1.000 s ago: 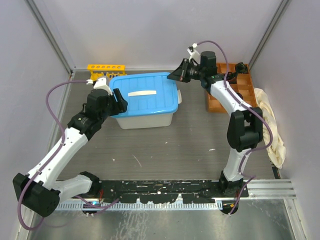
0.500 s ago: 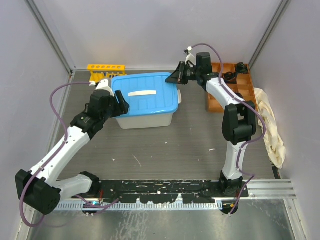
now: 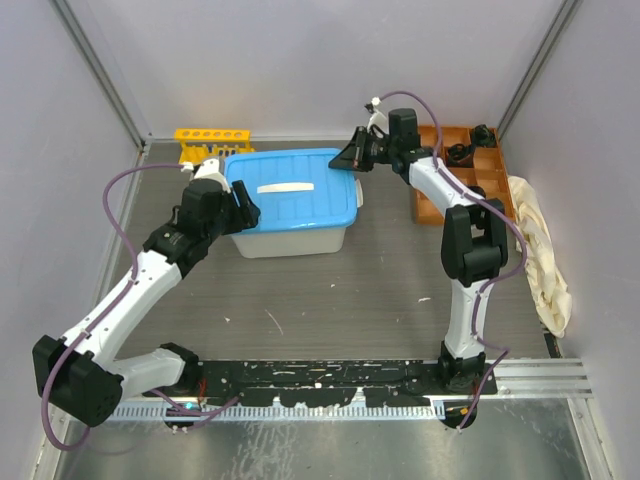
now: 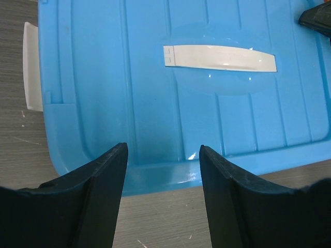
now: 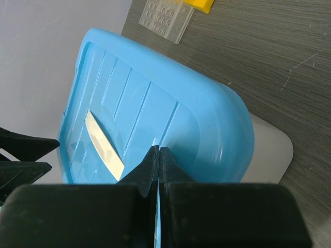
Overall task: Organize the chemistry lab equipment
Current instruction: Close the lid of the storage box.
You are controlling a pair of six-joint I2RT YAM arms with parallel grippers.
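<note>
Left gripper (image 4: 163, 150) spread wide, empty, hanging over left edge of blue lid (image 3: 310, 205) on bin (image 3: 290, 240). Right gripper (image 5: 158, 151) pinched fully together, nothing held, tips at lid's far-right corner; I can't confirm contact. Yellow rack (image 3: 212, 135) and clear rack (image 5: 166, 18) just behind bin. My worry: lopsided push skids bin back, topples racks.

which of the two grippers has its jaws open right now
The left gripper: its jaws stand apart above the edge of the blue plastic lid, while the right gripper has its jaws pressed together.
</note>
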